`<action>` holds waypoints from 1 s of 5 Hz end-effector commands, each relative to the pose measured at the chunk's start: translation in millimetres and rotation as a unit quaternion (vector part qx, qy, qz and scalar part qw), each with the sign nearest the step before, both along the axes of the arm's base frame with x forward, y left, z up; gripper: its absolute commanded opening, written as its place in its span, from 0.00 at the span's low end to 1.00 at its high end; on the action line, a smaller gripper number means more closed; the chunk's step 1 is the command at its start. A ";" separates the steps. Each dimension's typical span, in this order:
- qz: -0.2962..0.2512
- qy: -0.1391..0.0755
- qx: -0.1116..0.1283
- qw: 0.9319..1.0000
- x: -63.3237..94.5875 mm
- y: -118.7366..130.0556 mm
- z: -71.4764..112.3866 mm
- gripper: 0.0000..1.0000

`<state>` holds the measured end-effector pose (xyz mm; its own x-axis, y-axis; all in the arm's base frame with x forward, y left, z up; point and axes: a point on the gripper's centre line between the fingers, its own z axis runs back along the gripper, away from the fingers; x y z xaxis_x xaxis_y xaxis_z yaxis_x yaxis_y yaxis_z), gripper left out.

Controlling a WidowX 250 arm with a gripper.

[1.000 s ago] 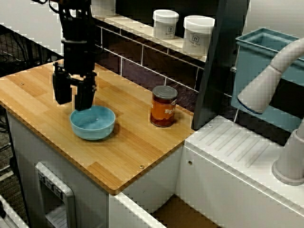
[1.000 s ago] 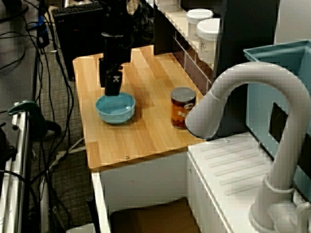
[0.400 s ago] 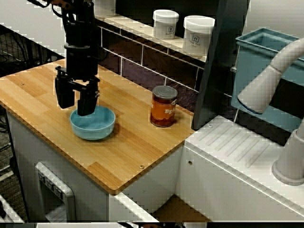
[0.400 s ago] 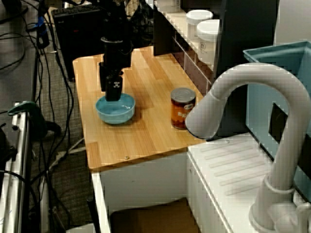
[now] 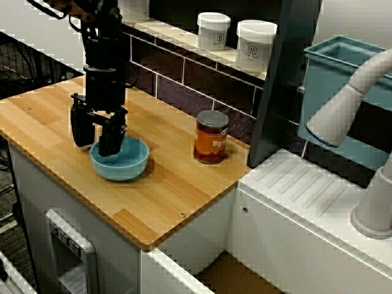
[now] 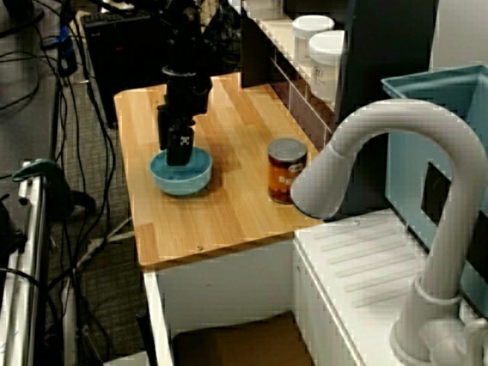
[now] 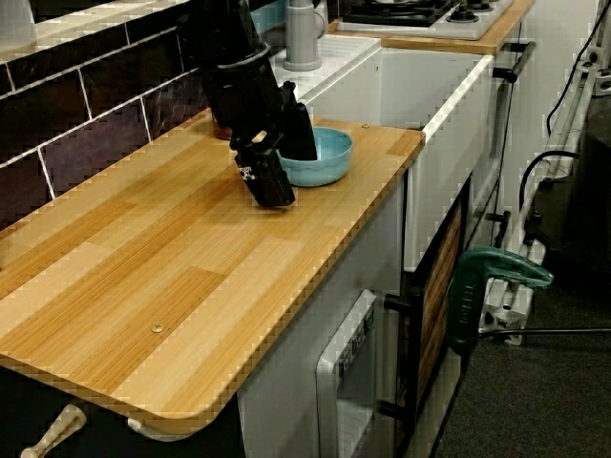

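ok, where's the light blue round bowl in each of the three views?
Front view: light blue round bowl left of centre, on the wooden counter.
View from the right end: bowl upper left of centre.
View from the left end: bowl upper middle, near the counter's far corner.
Shared landmark: black gripper, open, one finger in the bowl, one outside its rim.

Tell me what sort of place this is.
Likely a kitchen mock-up in a lab: a wooden counter with a tiled wall behind, a white faucet by a ribbed drainboard, and loose cables on the floor.
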<state>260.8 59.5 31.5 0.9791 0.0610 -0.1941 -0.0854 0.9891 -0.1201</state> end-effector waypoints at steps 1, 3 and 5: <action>-0.005 -0.005 0.010 1.000 6.5 22.1 15.2 1.00; 0.001 0.000 -0.003 1.000 10.1 54.2 31.7 1.00; 0.015 -0.003 -0.015 1.000 18.1 83.4 46.5 1.00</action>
<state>276.8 133.3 66.0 0.9691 0.0830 -0.2321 -0.1238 0.9782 -0.1670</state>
